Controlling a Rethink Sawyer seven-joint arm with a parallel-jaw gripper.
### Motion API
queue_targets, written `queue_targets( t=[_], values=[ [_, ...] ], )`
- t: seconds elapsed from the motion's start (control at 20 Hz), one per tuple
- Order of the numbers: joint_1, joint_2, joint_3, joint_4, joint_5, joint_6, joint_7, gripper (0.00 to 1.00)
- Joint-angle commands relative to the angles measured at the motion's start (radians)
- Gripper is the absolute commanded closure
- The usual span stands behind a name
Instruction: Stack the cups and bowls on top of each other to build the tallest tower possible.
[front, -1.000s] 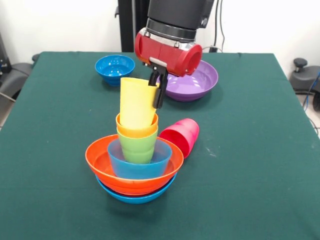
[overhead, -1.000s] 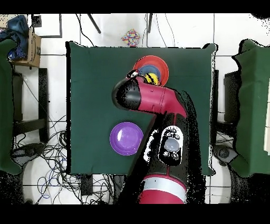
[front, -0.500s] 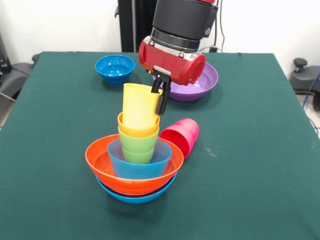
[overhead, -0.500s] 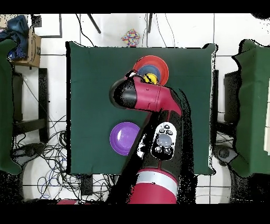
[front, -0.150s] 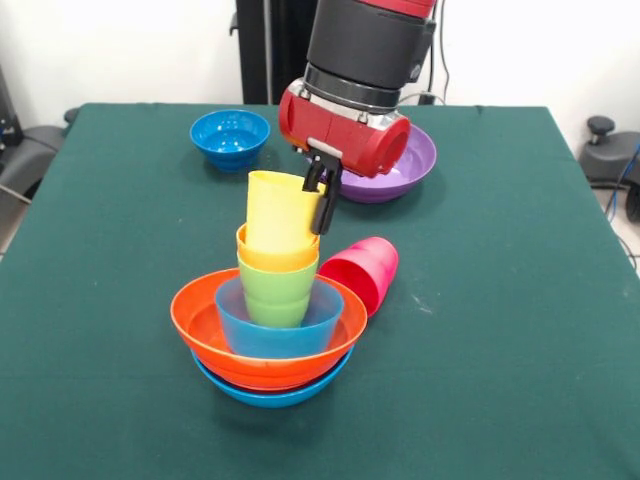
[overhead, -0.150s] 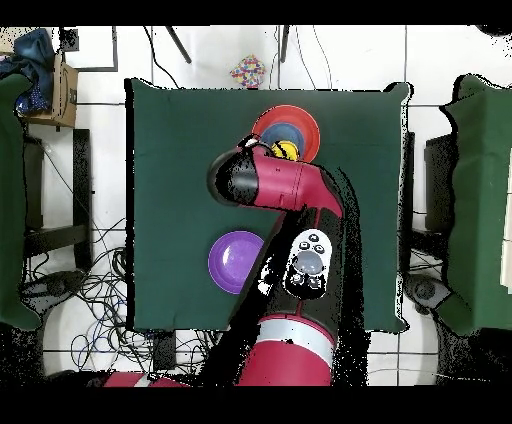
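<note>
The tower stands near the front of the table: a large light-blue bowl (front, -0.150s: 270, 394) at the base, a large orange bowl (front, -0.150s: 196, 318) in it, then a small light-blue bowl (front, -0.150s: 292, 336), a green cup (front, -0.150s: 276, 296) and an orange cup (front, -0.150s: 274, 262). A yellow cup (front, -0.150s: 279, 212) sits upright in the orange cup. My gripper (front, -0.150s: 320, 196) is shut on the yellow cup's right rim. From overhead the orange bowl (overhead, -0.150s: 303, 122) and yellow cup (overhead, -0.150s: 288, 151) show beside the arm, which hides the gripper.
A magenta-pink cup (front, -0.150s: 363, 270) lies on its side, touching the tower's right side. A large purple bowl (front, -0.150s: 408, 165) (overhead, -0.150s: 236, 262) sits behind the gripper, and a small dark-blue bowl (front, -0.150s: 230, 136) stands at the back left.
The gripper has come down slightly and shifted a little right with the yellow cup. The cup now sits deeper in the orange cup.
</note>
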Motion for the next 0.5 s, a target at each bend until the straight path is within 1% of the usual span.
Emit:
queue_targets(
  t=[0.05, 0.2, 0.3, 0.35, 0.5],
  values=[
    [-0.006, 0.006, 0.072, -0.029, -0.001, 0.117, 0.038, 0.0],
    [-0.017, 0.003, 0.083, -0.029, -0.008, 0.112, 0.02, 0.0],
    [-0.013, 0.006, 0.077, -0.033, -0.01, 0.1, 0.026, 0.0],
    [-0.019, 0.0, 0.089, -0.023, -0.005, 0.087, 0.028, 0.0],
    [-0.013, -0.007, 0.09, -0.014, 0.003, 0.084, 0.043, 0.0]
  ],
)
